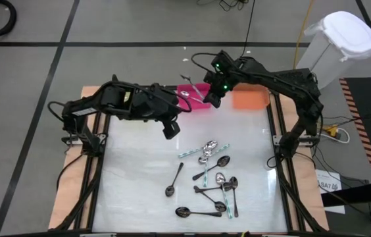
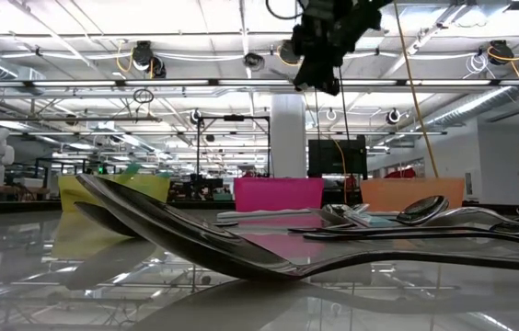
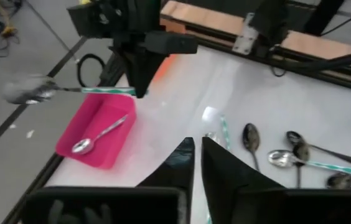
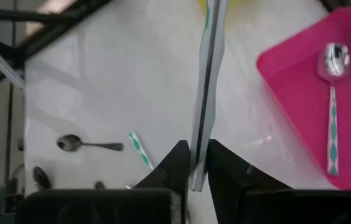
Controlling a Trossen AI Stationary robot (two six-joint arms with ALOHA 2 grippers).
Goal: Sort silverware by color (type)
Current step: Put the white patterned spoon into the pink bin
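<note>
Up there, teal-handled spoon [image 4: 206,93] between right gripper [image 4: 197,168] fingers.

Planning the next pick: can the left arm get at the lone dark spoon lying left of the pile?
Probably yes. The left gripper hangs empty above bare table, and that dark spoon lies apart from the pile with nothing over it.

Counted items: two claws, left [image 1: 171,130] and right [image 1: 213,97]; one teal-handled spoon [image 4: 208,93] pinched in the right claw; one spoon [image 3: 98,135] in the pink bin [image 3: 85,152]; one orange bin [image 1: 249,99].
</note>
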